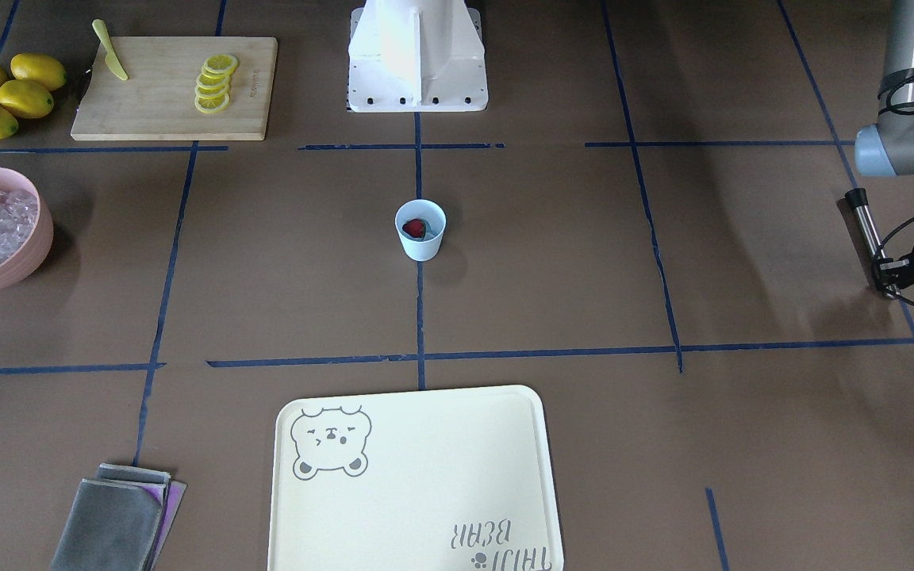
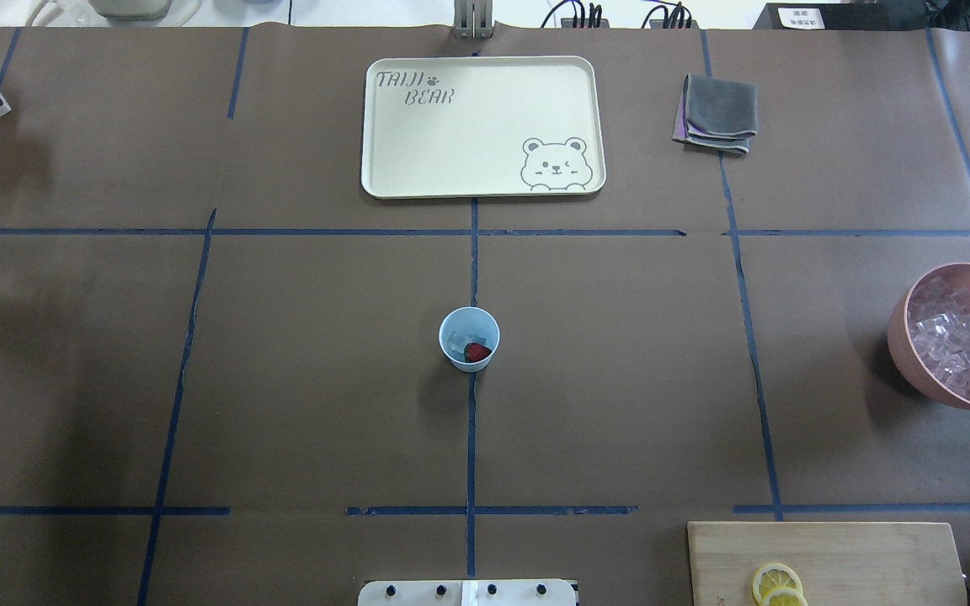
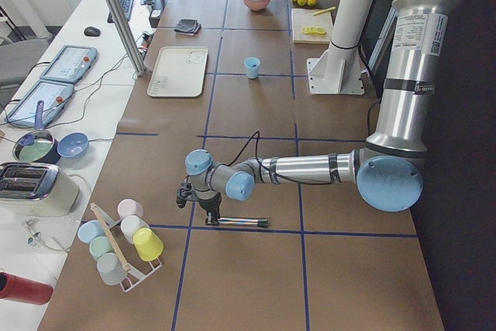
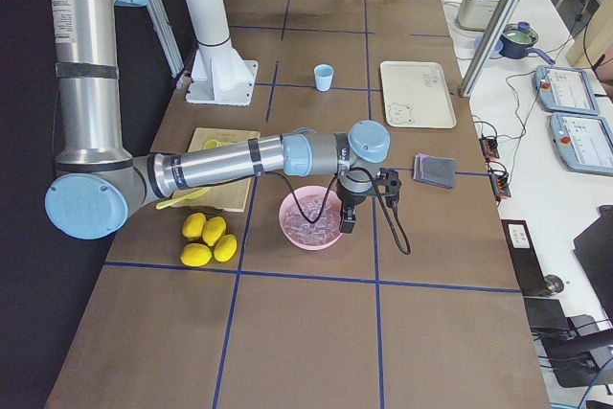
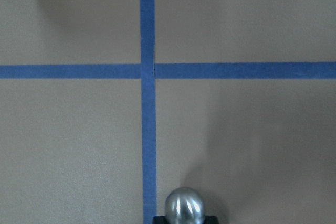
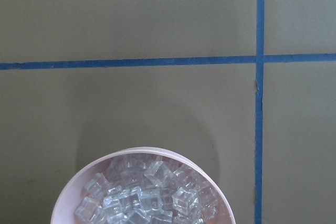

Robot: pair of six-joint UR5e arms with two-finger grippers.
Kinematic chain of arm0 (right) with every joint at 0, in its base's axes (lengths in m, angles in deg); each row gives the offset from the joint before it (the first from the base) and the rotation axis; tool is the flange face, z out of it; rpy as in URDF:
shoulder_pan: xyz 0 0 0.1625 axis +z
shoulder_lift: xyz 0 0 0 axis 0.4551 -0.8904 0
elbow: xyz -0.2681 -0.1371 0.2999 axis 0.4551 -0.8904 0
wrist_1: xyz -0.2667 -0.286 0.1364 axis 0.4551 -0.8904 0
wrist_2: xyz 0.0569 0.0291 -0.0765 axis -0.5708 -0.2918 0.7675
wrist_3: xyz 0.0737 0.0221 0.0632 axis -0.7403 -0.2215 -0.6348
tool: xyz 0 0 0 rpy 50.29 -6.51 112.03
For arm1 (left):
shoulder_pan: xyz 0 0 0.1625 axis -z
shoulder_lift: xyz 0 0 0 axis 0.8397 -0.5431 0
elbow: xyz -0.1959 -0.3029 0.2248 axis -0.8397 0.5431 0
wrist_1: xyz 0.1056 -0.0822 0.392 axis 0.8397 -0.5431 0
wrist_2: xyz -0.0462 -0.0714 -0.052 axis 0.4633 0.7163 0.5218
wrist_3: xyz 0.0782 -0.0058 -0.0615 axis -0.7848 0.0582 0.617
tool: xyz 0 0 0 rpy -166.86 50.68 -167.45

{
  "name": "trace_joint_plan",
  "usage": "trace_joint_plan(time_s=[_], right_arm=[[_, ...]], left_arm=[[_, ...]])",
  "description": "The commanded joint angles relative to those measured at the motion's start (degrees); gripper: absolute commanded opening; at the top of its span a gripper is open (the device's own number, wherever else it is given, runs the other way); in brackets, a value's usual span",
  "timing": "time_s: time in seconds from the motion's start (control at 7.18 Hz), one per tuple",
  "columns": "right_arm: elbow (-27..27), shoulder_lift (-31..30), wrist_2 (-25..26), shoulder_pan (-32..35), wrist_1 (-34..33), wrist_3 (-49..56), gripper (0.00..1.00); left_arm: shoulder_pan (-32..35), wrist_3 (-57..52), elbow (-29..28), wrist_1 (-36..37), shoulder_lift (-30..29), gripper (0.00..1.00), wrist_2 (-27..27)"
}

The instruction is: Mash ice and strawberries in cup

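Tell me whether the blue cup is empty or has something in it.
Not empty. The cup stands upright with a red strawberry and some clear ice at its bottom, well below the rim.

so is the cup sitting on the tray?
No, the cup stands on a blue tape line, well apart from the tray.

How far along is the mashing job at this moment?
Done: the strawberry and ice lie in the cup. In hand: the left pincer is at the metal masher; grip unclear. The right pincer hangs over the pink ice bowl. Left: let go of the masher and back away.
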Motion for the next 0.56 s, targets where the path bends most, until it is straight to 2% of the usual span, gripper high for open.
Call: trace_joint_plan(time_s=[0.0, 0.28, 0.42], right_arm=[[-0.1, 0.0, 0.0, 0.0, 0.0, -0.1, 1.00], [0.3, 0.0, 0.0, 0.0, 0.1, -0.1, 1.00], [0.6, 0.2, -0.1, 0.0, 0.1, 0.0, 1.00]], left_arm=[[0.0, 0.1, 0.5, -0.2, -0.1, 1.00, 0.2], [1.0, 0.0, 7.0, 0.7, 1.0, 1.00, 6.6], [4.7, -0.5, 10.9, 1.9, 1.5, 1.00, 8.1]])
